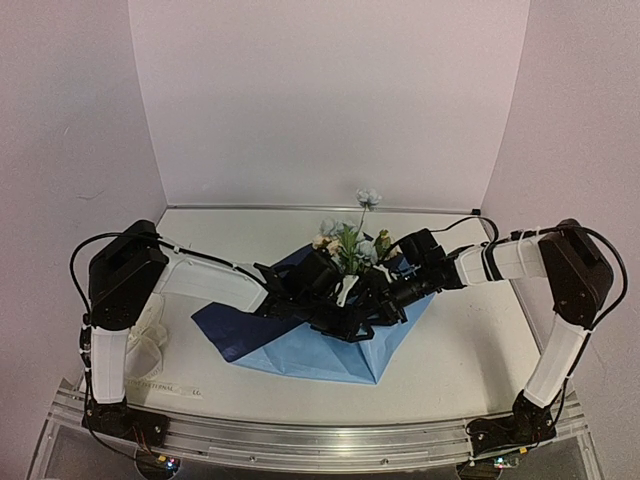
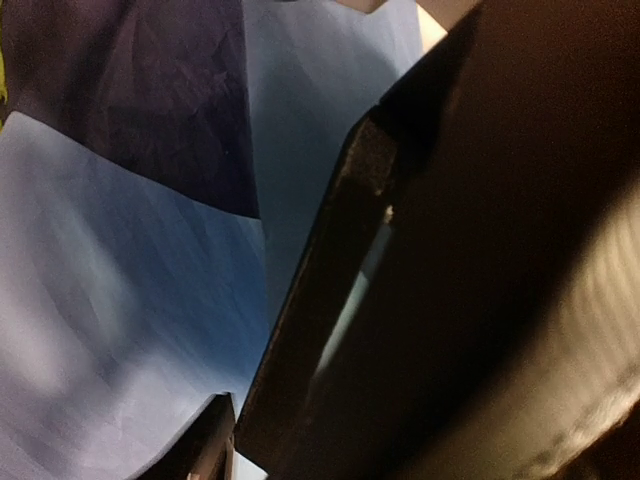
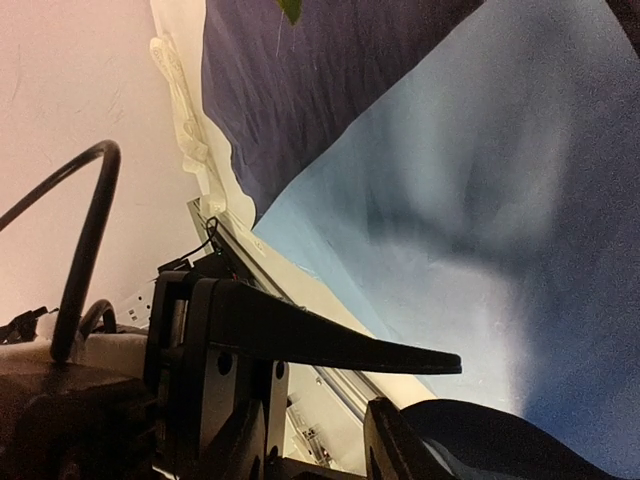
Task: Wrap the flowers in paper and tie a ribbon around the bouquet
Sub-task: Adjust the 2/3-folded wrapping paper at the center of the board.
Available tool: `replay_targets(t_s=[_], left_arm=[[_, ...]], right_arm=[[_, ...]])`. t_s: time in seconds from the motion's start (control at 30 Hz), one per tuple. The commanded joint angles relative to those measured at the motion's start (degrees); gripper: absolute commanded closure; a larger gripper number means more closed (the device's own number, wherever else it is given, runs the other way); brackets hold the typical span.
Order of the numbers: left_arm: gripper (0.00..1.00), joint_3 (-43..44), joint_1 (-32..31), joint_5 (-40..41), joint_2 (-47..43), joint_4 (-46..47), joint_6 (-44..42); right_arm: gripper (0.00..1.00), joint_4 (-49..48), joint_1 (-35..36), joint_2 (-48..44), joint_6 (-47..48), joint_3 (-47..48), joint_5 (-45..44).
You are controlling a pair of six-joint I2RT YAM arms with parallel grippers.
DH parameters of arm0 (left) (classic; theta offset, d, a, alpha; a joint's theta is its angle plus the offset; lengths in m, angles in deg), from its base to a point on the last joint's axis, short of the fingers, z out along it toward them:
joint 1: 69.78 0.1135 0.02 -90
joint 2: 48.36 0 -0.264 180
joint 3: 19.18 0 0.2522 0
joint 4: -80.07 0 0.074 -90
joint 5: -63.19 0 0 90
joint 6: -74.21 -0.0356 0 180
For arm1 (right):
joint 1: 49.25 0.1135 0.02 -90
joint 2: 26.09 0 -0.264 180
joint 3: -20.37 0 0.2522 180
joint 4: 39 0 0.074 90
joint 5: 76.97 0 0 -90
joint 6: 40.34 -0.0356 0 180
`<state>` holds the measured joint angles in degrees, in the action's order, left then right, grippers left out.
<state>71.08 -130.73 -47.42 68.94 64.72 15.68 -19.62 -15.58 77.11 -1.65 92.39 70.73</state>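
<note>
The blue paper (image 1: 330,352) lies spread on the table, its lighter face folded up at the front and its darker face (image 1: 225,325) showing at the left. The flowers (image 1: 350,245) lie on it with their blooms toward the back wall, and their stems are hidden under the two grippers. My left gripper (image 1: 330,298) and right gripper (image 1: 378,298) meet over the stems, almost touching. In the left wrist view the paper (image 2: 100,300) fills the left half and a dark body blocks the right, so its jaws are unclear. The right gripper (image 3: 430,395) stands close beside the left one over the paper (image 3: 480,200). The ribbon (image 1: 148,340) lies bunched at the table's left edge.
The ribbon (image 3: 180,110) also shows in the right wrist view beside the paper's dark corner. The aluminium rail (image 1: 320,440) runs along the near edge with both arm bases. White walls close in the table at the back and both sides.
</note>
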Motion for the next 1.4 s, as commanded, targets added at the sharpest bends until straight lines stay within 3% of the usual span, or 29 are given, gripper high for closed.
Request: replay_targets(t_s=[0.0,0.23,0.4,0.53,0.73,1.03,1.23,1.37], left_arm=[[0.64,1.04,-0.65,-0.15,-0.53,0.21,-0.88],[0.79,-1.55,-0.68,-0.4,-2.2,1.89,-0.54],[0.8,-4.16,-0.91,-0.09,-3.7,5.05,-0.6],[0.8,-6.06,-1.01,0.05,-4.97,7.0,-1.06],[0.79,-8.84,-1.48,0.46,-6.71,10.23,-1.84],[0.78,-11.63,-1.72,0.59,-7.82,13.84,-3.14],[0.75,-12.06,-1.72,1.01,-7.65,14.82,-3.91],[0.65,-10.91,-1.72,0.26,-6.77,14.9,-4.09]], right_arm=[[0.62,-0.45,0.09,-3.01,-0.05,2.78,-2.2],[0.58,19.43,0.28,-12.58,10.4,3.38,-10.27],[0.54,30.79,0.31,-20.39,16.23,1.93,-17.54],[0.52,37.46,-0.06,-26.83,18.73,-2.89,-29.48],[0.44,35.16,-1.86,-26.89,17.99,-7.82,-38.11],[0.46,22.35,-5.57,-16.83,15.03,-6.98,-39.58],[0.53,21.69,-6.04,-11.9,15.8,-4.01,-41.13],[0.55,20.71,-6.01,-9.54,15.66,-2.6,-38.73]])
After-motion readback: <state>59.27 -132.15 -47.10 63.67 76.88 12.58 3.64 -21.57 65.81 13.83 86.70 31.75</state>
